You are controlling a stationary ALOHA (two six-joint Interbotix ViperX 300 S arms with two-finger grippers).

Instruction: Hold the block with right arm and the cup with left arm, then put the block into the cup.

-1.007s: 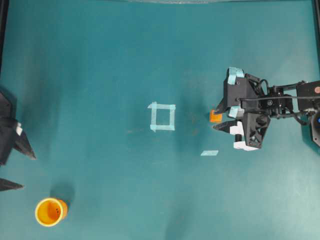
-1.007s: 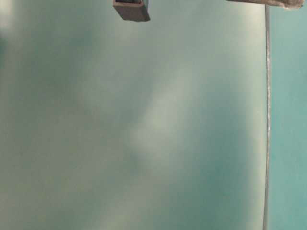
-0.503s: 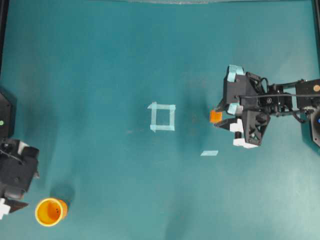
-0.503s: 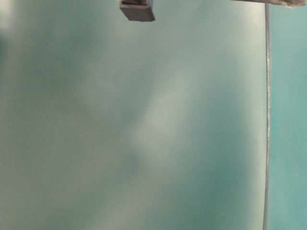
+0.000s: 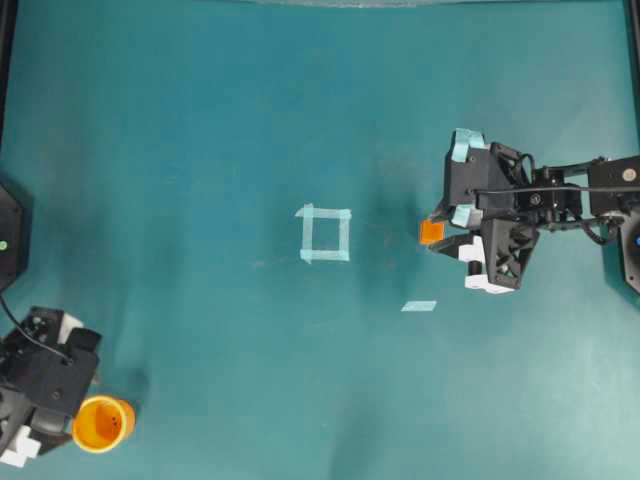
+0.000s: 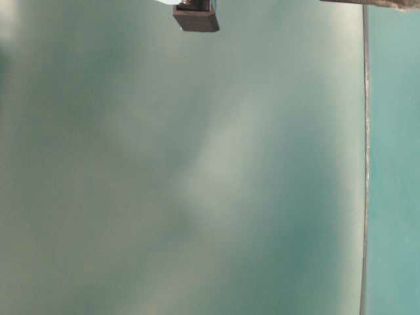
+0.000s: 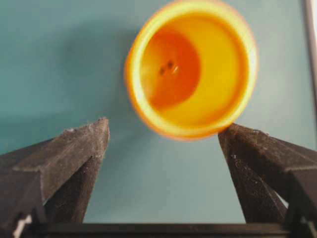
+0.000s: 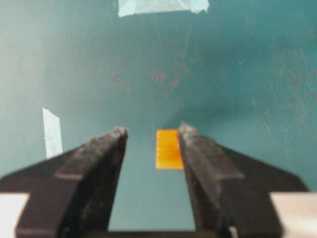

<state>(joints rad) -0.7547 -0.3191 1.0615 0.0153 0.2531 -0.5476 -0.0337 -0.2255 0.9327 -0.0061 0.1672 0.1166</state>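
The block (image 5: pixel 431 232), a small orange cube, lies on the teal table right of centre. My right gripper (image 5: pixel 436 234) is open with one finger on each side of it. In the right wrist view the block (image 8: pixel 168 148) sits near the fingertips of that gripper (image 8: pixel 152 131), close against the right-hand finger, with a gap to the left one. The yellow-orange cup (image 5: pixel 101 423) stands upright at the bottom left. My left gripper (image 5: pixel 68 408) is open beside it. In the left wrist view the cup (image 7: pixel 190 69) sits just beyond the spread tips of that gripper (image 7: pixel 164 130).
A pale tape square (image 5: pixel 324 234) marks the table's middle, and a loose tape strip (image 5: pixel 419 306) lies below the block. The strip (image 8: pixel 51 131) also shows in the right wrist view. The table-level view is a teal blur with a dark piece (image 6: pixel 195 16) at its top.
My left gripper has come in from the left edge and down to the cup. The right gripper has edged slightly upward around the block. Block and cup have not moved.
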